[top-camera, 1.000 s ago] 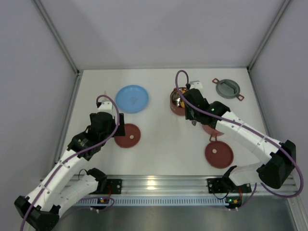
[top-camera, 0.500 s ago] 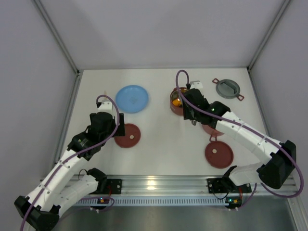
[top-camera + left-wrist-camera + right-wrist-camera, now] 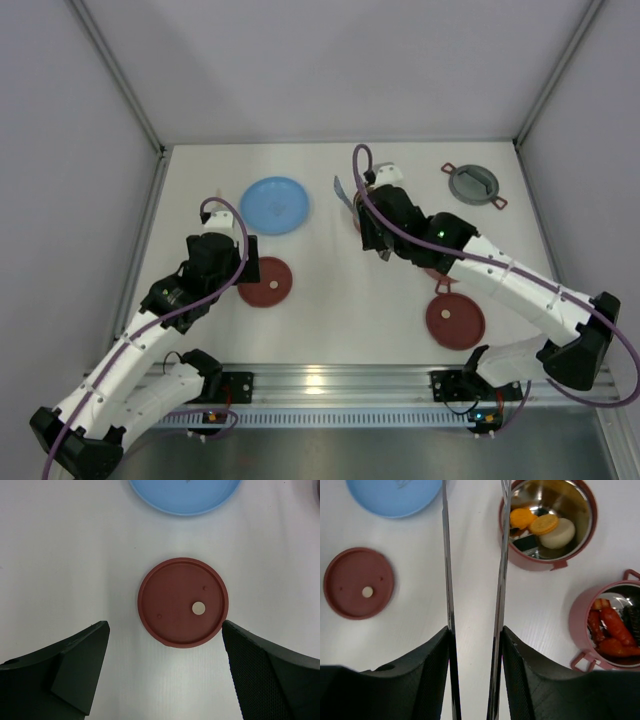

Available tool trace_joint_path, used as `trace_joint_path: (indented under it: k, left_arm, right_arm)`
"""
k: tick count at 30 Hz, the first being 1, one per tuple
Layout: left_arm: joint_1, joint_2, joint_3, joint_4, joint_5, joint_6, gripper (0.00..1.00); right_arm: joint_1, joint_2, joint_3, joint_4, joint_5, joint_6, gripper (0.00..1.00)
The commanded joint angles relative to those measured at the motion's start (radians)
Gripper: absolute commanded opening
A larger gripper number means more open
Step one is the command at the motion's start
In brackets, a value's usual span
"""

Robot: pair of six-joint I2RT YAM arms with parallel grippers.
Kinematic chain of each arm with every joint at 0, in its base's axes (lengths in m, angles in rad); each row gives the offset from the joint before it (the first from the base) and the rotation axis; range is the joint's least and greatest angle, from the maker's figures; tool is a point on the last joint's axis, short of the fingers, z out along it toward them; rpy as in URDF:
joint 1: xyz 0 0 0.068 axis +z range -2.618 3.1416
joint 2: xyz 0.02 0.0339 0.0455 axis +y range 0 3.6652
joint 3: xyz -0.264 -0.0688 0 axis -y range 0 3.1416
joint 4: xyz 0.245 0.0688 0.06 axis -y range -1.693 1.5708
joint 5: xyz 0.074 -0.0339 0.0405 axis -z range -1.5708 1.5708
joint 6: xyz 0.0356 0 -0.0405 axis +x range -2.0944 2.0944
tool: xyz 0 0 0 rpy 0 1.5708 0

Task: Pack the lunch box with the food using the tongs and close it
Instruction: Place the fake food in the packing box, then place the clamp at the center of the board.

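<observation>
My right gripper (image 3: pixel 475 635) is shut on the tongs (image 3: pixel 447 555), whose two slim arms stand apart with nothing between the tips. From above, the tongs (image 3: pixel 340 190) point up-left of the right gripper (image 3: pixel 375 218). A dark-red lunch box bowl (image 3: pixel 535 565) just right of the tongs holds orange and cream food (image 3: pixel 542 525). A second bowl (image 3: pixel 580 615) at the right edge holds orange-red and black pieces. My left gripper (image 3: pixel 165 645) hangs open above a flat dark-red lid (image 3: pixel 183 602), touching nothing.
A light-blue plate (image 3: pixel 274 205) lies at the back left. Another dark-red disc lid (image 3: pixel 455 321) lies at the front right, beside the right arm. The grey two-eared cover (image 3: pixel 473 184) sits at the back right. Side walls enclose the table.
The right arm swung left with the tongs, off the bowl it hovered over; the tips now stand left of that bowl. The left arm has not moved.
</observation>
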Motion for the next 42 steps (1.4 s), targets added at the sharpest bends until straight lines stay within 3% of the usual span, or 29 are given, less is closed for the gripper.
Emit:
trace_joint_path:
  k: [1, 13, 27, 42]
  left_arm:
    - [-0.005, -0.004, 0.007, 0.009, -0.021, 0.005, 0.99]
    - [-0.005, -0.001, 0.007, 0.009, -0.018, 0.005, 0.99]
    - [-0.005, -0.003, 0.007, 0.009, -0.021, 0.005, 0.99]
    - [-0.005, -0.001, 0.006, 0.01, -0.019, 0.005, 0.99]
  right_arm:
    - [0.097, -0.013, 0.025, 0.02, 0.021, 0.027, 0.42]
    - [0.285, -0.044, -0.341, 0.277, -0.005, 0.18, 0.42]
    - [0.352, 0.109, -0.38, 0.338, 0.05, 0.252, 0.42]
    - [0.386, 0.136, -0.464, 0.383, 0.036, 0.286, 0.51]
